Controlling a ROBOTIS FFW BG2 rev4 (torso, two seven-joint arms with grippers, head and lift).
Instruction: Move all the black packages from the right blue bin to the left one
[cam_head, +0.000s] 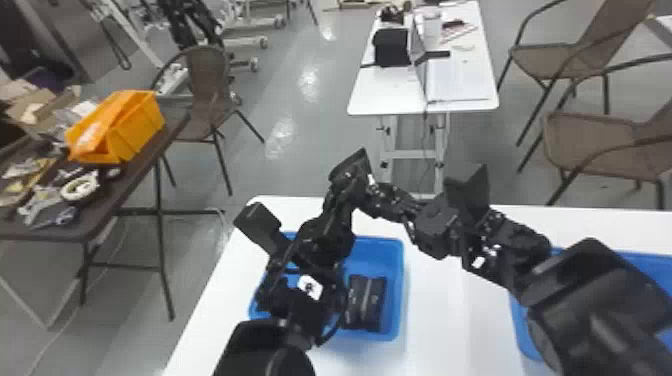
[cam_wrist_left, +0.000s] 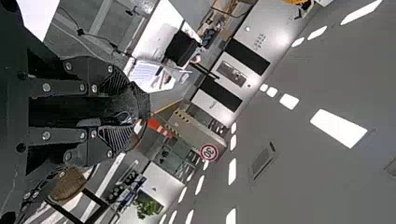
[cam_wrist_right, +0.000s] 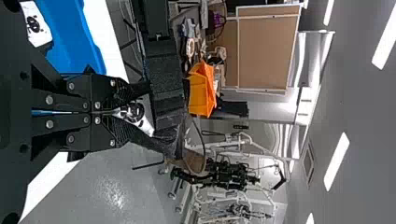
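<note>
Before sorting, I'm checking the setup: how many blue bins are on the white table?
2: the left blue bin, partly behind the left arm, and the right blue bin, partly behind the right arm.

Bright white ceiling lights (cam_wrist_left: 338, 127) glow overhead, and glare spots the grey floor (cam_head: 310, 160).

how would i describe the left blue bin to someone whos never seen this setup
Start at the white table in front of the robot, where there are two blue bins. The one you want is the left blue bin, partly hidden behind the left arm. Unlike the bin under the right arm, it visibly holds black packages.
</note>
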